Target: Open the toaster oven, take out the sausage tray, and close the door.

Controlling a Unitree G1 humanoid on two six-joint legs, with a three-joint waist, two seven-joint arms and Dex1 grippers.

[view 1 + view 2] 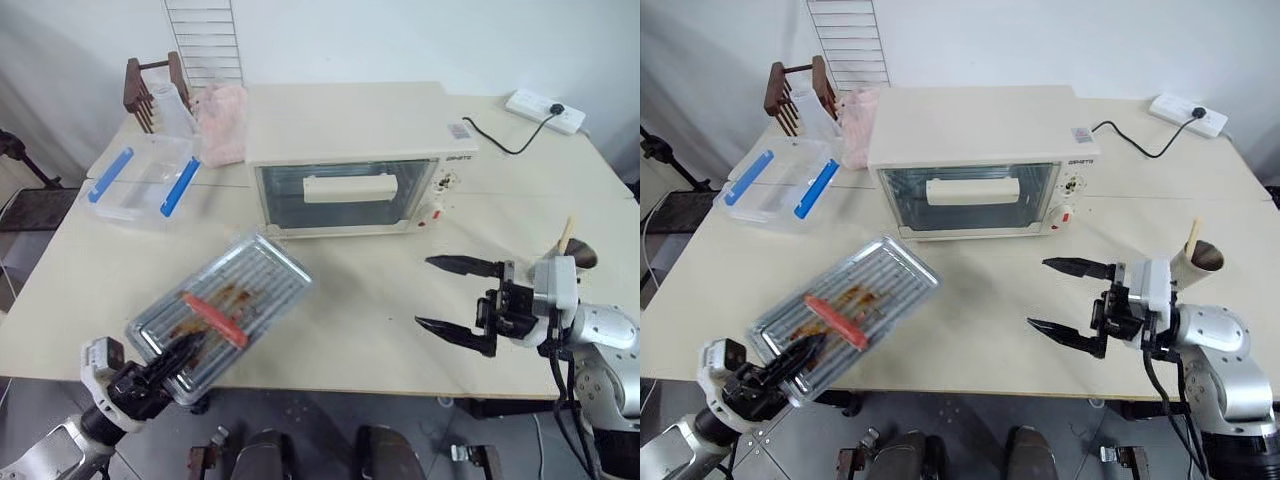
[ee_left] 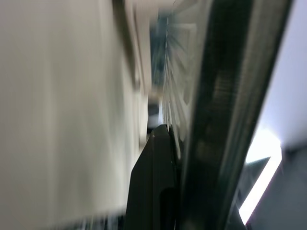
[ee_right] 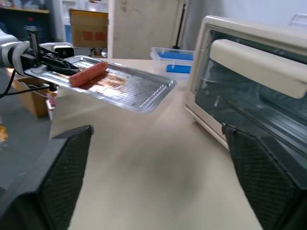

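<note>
Flat rectangular silver metal sausage tray (image 1: pixel 225 310) with ribbed bottom and brown grease stains, held just above the pale table (image 1: pixel 350 330) at its near left edge, in front and to the left of the oven. One red sausage (image 1: pixel 214 318) lying loose across the ribs. Pinched at its near short rim by the left gripper (image 1: pixel 172 362), black fingers clamped on the tray edge. Likely light and stiff, but greasy and thin-lipped, so apt to slip or tip from a one-end grip; sausage free to roll if tilted. Best held by a rim and kept level.

Beyond, boxy cream-white toaster oven (image 1: pixel 350 150), its glass door (image 1: pixel 345 195) with long cream bar handle (image 1: pixel 350 187) appearing shut. Right gripper (image 1: pixel 455 297) hanging in front of the oven's knob side, fingers spread wide, grasping nothing. Clear plastic box with blue clips (image 1: pixel 140 180) at far left.
</note>
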